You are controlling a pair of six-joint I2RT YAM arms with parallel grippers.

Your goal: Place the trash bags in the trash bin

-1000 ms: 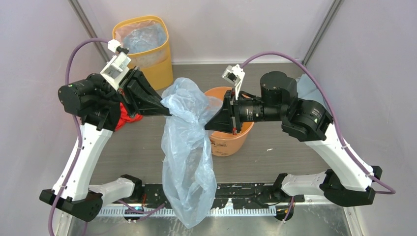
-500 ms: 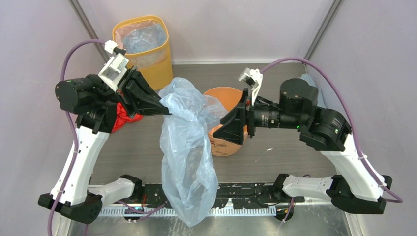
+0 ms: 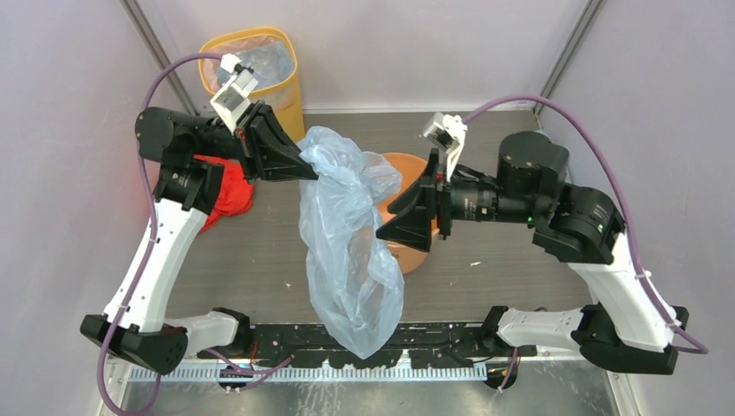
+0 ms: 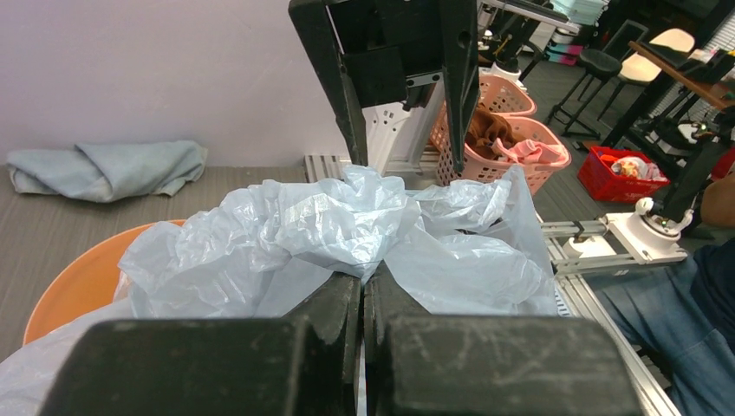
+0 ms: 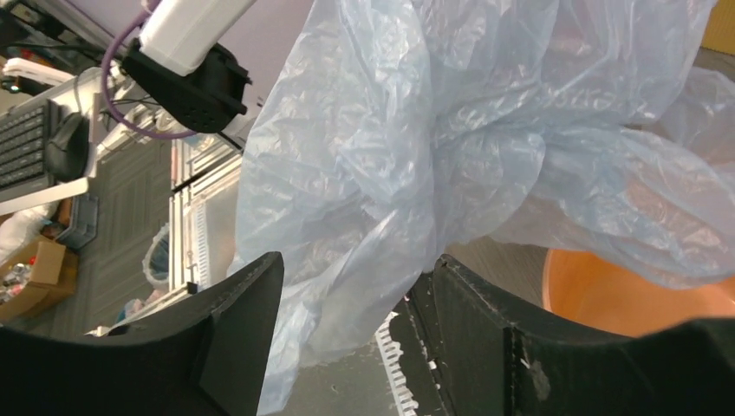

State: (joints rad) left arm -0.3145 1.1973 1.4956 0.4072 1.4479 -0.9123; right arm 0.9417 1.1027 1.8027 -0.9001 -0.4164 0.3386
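Left jaws tight on trash bag (image 3: 348, 238) across trash bin (image 3: 406, 168)

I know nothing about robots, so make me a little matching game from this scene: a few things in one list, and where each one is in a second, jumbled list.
Things
1. translucent pale blue plastic trash bag
2. round orange plastic trash bin
3. tall yellow plastic bin
4. crumpled red bundle

Places
A. at the back left corner
B. partly hidden by the left arm
C. pinched in the shut left gripper, hanging down
D. partly hidden behind the hanging bag

Pairs: 1-C, 2-D, 3-A, 4-B
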